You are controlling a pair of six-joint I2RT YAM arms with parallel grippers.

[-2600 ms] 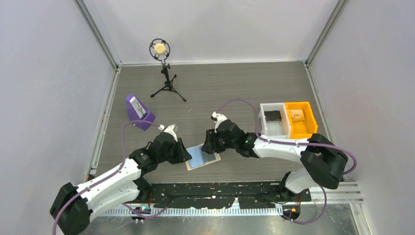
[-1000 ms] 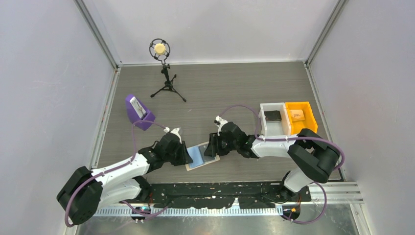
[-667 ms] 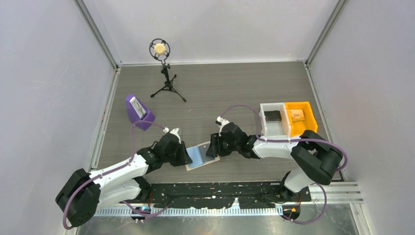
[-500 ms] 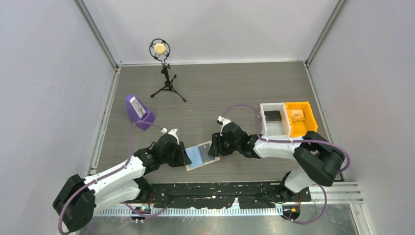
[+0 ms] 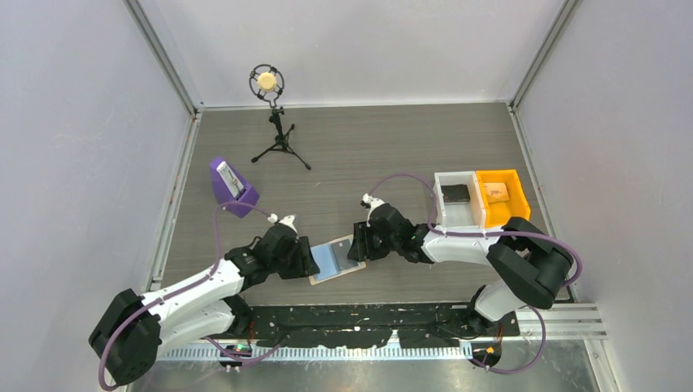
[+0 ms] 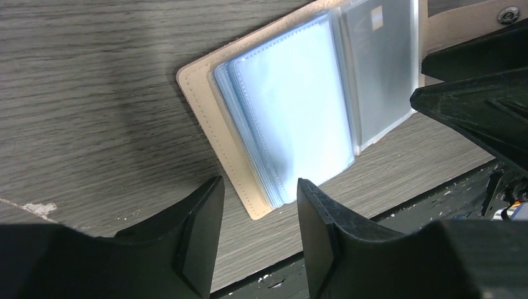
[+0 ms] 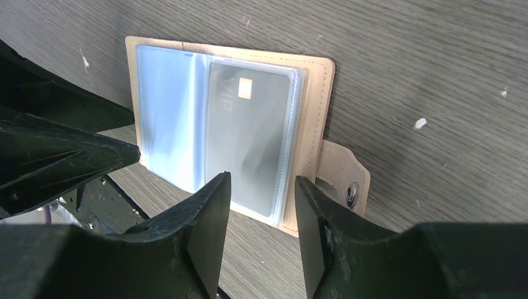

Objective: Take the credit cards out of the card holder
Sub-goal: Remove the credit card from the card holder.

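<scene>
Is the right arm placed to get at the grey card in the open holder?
Likely yes: the right gripper hangs open beside the grey card, and the card holder lies open. Only its clear sleeve covers the card.

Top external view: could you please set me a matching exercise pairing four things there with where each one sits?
Things:
1. card holder
2. purple stand
3. orange bin
4. microphone

Places:
A. right side
B. lying open, front centre
C. far end, on a tripod
D. left side

Pairs: 1-B, 2-D, 3-A, 4-C
</scene>
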